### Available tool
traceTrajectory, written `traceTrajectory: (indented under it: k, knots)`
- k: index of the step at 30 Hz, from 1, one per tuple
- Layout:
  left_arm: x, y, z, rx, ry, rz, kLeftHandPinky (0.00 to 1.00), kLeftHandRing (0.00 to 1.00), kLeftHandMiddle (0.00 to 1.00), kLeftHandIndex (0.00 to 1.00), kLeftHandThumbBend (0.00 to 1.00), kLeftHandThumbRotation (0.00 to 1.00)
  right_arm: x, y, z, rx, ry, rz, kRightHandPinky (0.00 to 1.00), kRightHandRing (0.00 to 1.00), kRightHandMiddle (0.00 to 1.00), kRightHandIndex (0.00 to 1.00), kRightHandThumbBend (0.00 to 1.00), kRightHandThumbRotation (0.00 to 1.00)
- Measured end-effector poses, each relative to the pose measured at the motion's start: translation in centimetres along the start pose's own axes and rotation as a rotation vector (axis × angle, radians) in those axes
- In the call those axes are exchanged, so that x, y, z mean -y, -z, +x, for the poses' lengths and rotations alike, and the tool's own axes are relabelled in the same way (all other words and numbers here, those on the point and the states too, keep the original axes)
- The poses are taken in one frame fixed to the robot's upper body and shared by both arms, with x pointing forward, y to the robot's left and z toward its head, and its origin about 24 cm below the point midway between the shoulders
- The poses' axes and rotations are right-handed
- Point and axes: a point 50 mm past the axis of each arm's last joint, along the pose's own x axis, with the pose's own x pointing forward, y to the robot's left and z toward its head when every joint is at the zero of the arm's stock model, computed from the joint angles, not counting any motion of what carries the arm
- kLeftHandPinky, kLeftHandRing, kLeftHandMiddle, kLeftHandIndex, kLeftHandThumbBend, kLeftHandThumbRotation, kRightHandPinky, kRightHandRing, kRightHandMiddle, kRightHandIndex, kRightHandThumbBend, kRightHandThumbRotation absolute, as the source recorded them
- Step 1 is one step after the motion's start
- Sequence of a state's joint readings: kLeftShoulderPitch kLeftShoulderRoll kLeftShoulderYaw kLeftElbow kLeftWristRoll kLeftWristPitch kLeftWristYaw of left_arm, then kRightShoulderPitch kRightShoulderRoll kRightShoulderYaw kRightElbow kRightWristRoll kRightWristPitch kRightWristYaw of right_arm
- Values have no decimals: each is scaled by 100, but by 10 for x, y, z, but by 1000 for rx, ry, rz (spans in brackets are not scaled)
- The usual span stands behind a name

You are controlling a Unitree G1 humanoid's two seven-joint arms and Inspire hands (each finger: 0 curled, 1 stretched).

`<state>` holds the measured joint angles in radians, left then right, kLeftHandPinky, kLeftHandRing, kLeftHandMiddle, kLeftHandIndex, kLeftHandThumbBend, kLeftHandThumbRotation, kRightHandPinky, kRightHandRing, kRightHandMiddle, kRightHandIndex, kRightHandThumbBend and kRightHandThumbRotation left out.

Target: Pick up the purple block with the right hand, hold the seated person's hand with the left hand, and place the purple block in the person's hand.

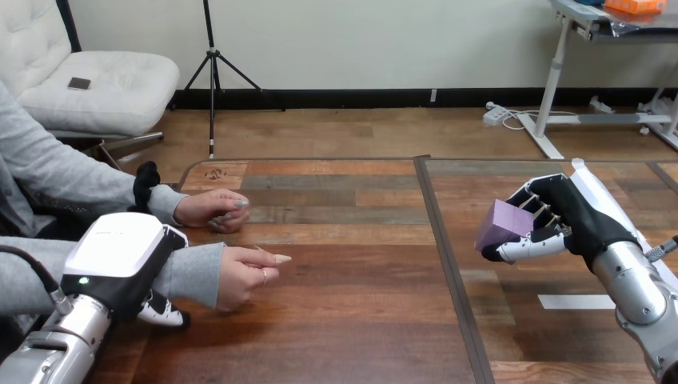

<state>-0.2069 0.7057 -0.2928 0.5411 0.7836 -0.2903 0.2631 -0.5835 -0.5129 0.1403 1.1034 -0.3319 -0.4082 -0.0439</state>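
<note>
Right hand (572,214) grasps the purple block (502,226) aloft near the desk's (360,320) right edge; block judged light, rigid and smooth, best pinched on opposite flat faces; left hand (120,256) is curled round the person's wrist (193,276) at the left edge.

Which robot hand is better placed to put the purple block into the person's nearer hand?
The right hand: it grips the purple cube-shaped block. The left hand is over the person's grey sleeve.
</note>
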Motion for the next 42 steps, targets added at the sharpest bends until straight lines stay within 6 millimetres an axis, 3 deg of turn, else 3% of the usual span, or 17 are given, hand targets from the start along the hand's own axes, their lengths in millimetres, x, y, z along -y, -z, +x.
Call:
traceTrajectory:
  k: [9, 42]
  knots:
    - [-3, 0, 0, -6, -47, -42, 21, 28, 33, 33, 80, 0, 0, 0, 0, 0, 0, 0, 35, 39, 43, 46, 84, 0]
    - [-1, -5, -5, -71, -217, -225, 19, 25, 30, 31, 80, 0, -2, -1, 0, 2, -4, 1, 37, 41, 44, 46, 83, 0]
